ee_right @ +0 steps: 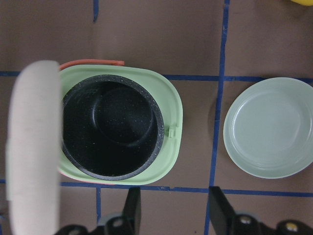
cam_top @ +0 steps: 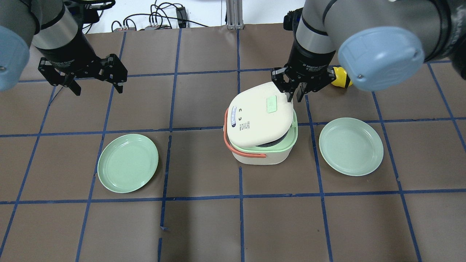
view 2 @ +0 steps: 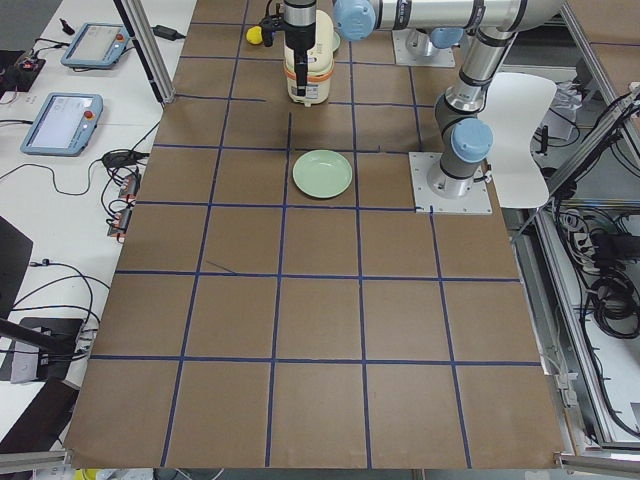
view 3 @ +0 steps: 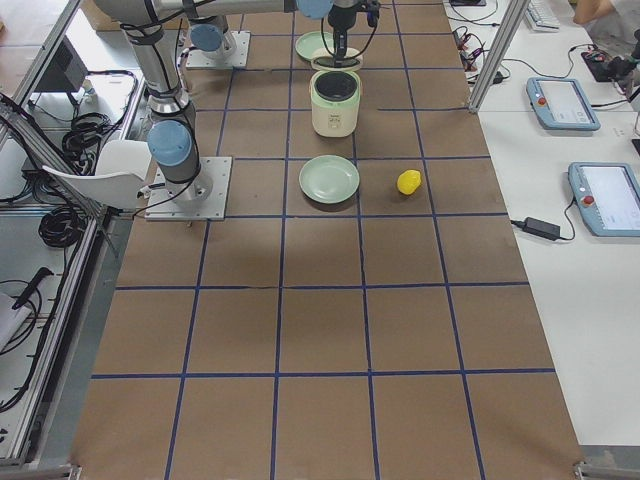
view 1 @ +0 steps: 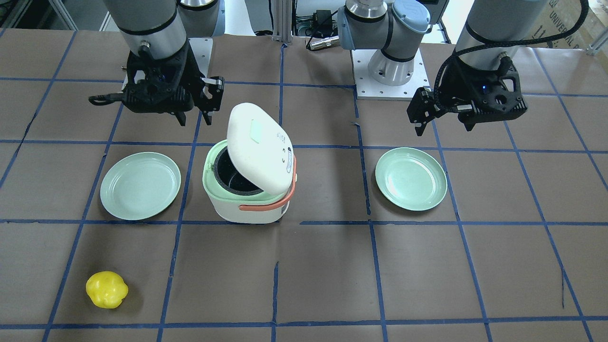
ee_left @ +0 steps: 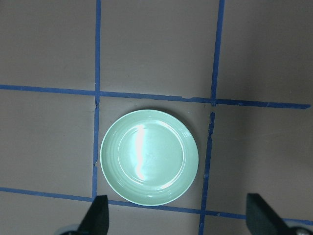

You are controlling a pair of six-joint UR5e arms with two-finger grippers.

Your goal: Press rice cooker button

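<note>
The white and pale green rice cooker (cam_top: 260, 145) with an orange handle stands mid-table. Its lid (cam_top: 260, 114) is up and tilted, and the black inner pot (ee_right: 110, 127) shows empty. A small green latch tab (ee_right: 171, 132) sits on the rim's right side. My right gripper (cam_top: 296, 95) hovers just behind the lid's raised edge, its fingers a narrow gap apart and holding nothing; it also shows in the front-facing view (view 1: 194, 116). My left gripper (cam_top: 96, 87) is wide open and empty, high above the table beyond a plate; it also shows in the front-facing view (view 1: 444, 127).
Two pale green plates lie either side of the cooker, one on my left (cam_top: 127, 163) and one on my right (cam_top: 351, 146). A yellow object (view 1: 107, 289) lies on the far side of the table on my right. Blue tape lines grid the brown table.
</note>
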